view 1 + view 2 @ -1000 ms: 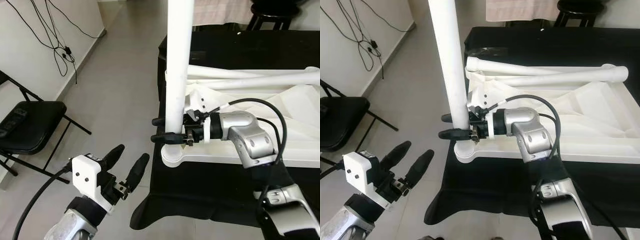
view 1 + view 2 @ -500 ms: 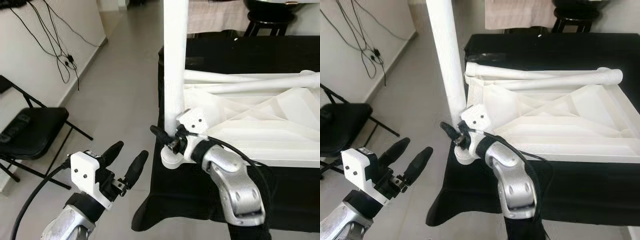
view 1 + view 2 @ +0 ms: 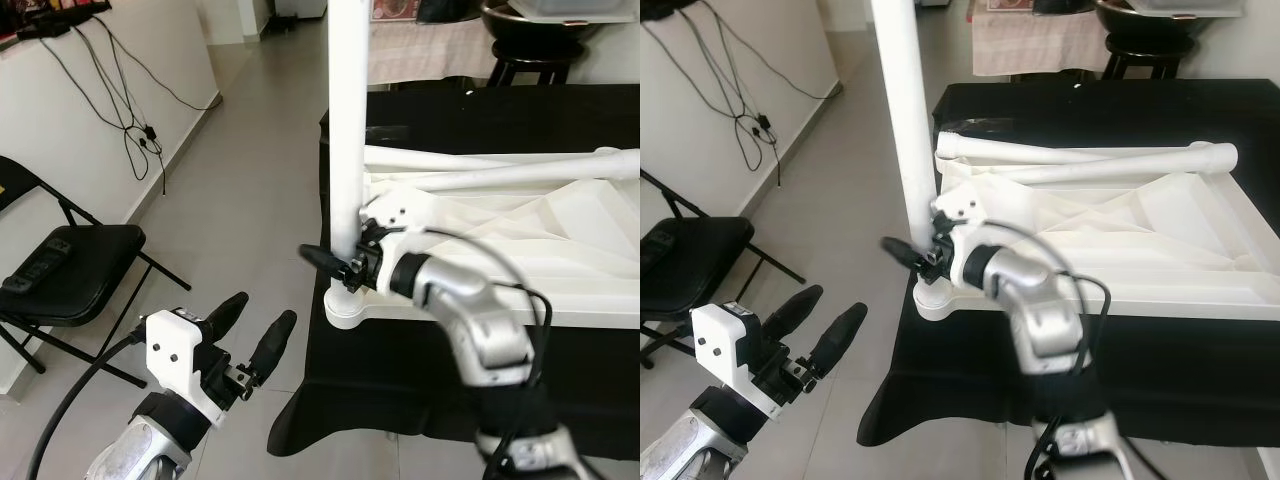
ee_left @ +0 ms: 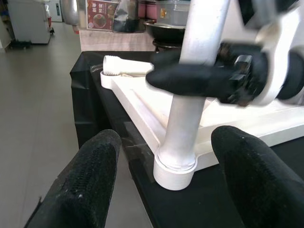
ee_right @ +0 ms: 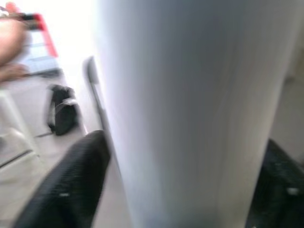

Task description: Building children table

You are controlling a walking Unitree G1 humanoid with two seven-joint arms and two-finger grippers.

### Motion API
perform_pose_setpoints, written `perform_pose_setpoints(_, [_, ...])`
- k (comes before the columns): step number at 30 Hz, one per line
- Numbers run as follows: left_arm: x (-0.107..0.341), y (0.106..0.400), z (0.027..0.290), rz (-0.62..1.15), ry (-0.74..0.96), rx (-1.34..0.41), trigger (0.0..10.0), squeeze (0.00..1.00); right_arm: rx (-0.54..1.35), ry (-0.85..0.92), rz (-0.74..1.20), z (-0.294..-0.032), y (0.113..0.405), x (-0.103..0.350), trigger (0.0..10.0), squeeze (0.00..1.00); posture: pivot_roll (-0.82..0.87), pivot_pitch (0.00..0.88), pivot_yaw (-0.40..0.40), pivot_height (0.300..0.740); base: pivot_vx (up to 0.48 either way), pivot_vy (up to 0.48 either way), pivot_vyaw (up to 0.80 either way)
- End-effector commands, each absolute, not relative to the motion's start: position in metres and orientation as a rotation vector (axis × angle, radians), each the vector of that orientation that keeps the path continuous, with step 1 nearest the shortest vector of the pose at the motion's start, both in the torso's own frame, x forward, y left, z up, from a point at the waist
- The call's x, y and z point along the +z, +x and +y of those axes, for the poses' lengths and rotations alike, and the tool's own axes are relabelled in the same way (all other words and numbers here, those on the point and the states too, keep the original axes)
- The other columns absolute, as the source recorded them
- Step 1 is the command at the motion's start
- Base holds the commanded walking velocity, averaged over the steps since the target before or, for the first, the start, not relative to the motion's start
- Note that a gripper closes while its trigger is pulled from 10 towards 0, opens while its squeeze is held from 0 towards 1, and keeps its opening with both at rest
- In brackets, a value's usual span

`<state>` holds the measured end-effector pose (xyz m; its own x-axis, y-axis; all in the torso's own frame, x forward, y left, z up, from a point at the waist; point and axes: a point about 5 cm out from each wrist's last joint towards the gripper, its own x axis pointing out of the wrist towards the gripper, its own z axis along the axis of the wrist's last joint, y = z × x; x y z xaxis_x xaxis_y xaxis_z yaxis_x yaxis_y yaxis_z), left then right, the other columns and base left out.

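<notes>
At the lower left of the head views, the left gripper (image 3: 256, 330) hangs over the floor (image 3: 240, 170) with its fingers spread wide, holding nothing. In the centre, the right gripper (image 3: 335, 262) has its fingers on either side of the upright white leg (image 3: 347, 150); how tightly they close cannot be told. The leg stands in the corner socket of the upside-down white tabletop (image 3: 560, 250) on the black cloth (image 3: 420, 360). A black folding chair (image 3: 60, 275) sits at far left.
</notes>
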<state>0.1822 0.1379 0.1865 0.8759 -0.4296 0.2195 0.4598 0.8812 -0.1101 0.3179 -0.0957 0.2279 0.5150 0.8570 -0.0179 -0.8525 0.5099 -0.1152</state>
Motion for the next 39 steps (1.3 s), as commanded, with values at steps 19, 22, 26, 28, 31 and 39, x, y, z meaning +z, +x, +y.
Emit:
perform_pose_setpoints(19, [0.19,0.173,0.139,-0.179,-0.158,-0.464,10.0,0.0,1.625,-0.22,0.074,-0.093,0.33,0.231,0.0,0.0,0.02,0.181,0.05,0.74,0.0,0.0,0.0])
perform_pose_setpoints(22, [0.19,0.173,0.137,-0.178,-0.159,-0.465,10.0,0.0,1.645,-0.22,0.077,-0.096,0.332,0.232,0.0,0.0,0.02,0.187,0.048,0.74,0.0,0.0,0.0])
perform_pose_setpoints(26, [0.19,0.173,0.136,-0.178,-0.16,-0.465,10.0,0.0,1.648,-0.225,0.081,-0.1,0.333,0.231,0.0,0.0,0.02,0.189,0.045,0.74,0.0,0.0,0.0])
perform_pose_setpoints(28, [0.19,0.173,0.136,-0.178,-0.16,-0.465,10.0,0.0,1.648,-0.226,0.08,-0.102,0.334,0.23,0.0,0.0,0.02,0.189,0.045,0.74,0.0,0.0,0.0])
perform_pose_setpoints(31, [0.19,0.174,0.135,-0.179,-0.16,-0.463,10.0,0.0,1.576,-0.228,0.057,-0.108,0.337,0.228,0.0,0.0,0.01,0.189,0.04,0.74,0.0,0.0,0.0])
perform_pose_setpoints(39, [0.19,0.177,0.14,-0.182,-0.155,-0.457,10.0,0.0,0.632,-0.074,0.103,-0.104,0.327,0.19,0.0,0.0,-0.01,0.181,0.05,0.74,0.0,0.0,0.0])
